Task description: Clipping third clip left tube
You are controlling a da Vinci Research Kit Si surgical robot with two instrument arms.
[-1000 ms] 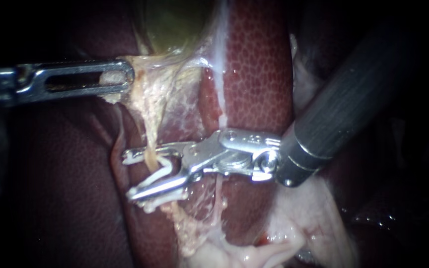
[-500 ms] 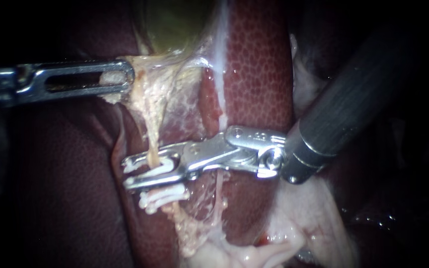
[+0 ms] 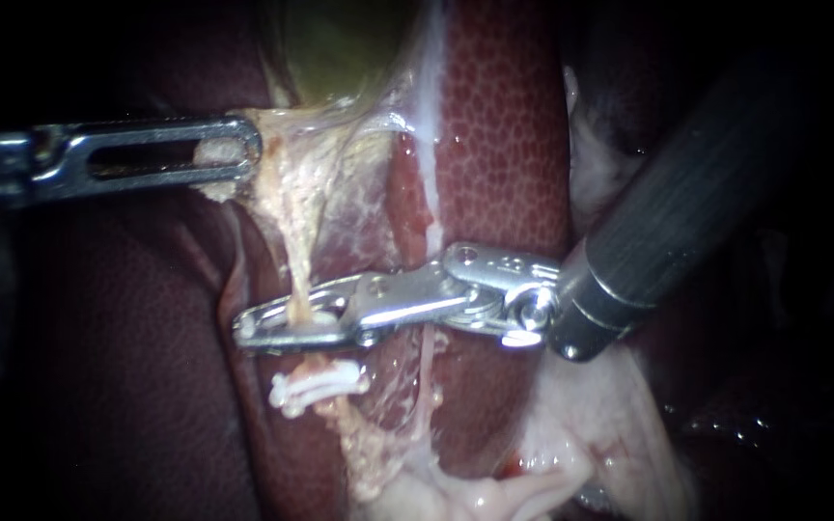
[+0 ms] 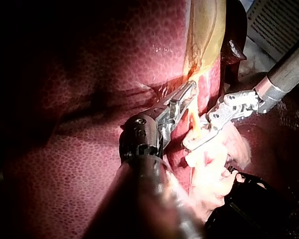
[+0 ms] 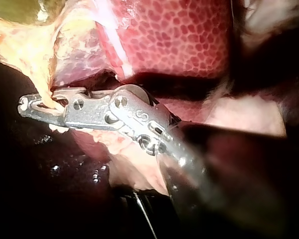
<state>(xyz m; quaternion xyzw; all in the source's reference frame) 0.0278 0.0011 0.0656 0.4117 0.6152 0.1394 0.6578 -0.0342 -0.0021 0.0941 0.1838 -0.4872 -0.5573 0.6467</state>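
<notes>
**A:** Endoscope first. Where's the left tube?
**B:** The left tube [image 3: 293, 275] runs top to bottom, centre-left of frame. The right instrument [image 3: 263, 326] crosses it about square-on from the right. Its tool is clenched on the tube, with white showing in the bite. Two clips sit just below the tool, apart from it.
**A:** Other arm?
**B:** The left instrument [image 3: 234, 152] is upper left, tool grasping pale tissue [image 3: 277, 169] under the gallbladder [image 3: 340, 48]. Looks like it's tensioning the tube.
**A:** Left wrist view?
**B:** The left instrument [image 4: 182, 102] is clamped on the tissue strand. The right instrument [image 4: 197, 142] is just beside it, further down the tube [image 4: 194, 119].
**A:** Right wrist view?
**B:** The tube [image 5: 47, 92] enters the right instrument [image 5: 40, 107] near its tips, liver [image 5: 179, 35] behind. My read: release, then back out along the shaft axis, square to the tube.
</notes>
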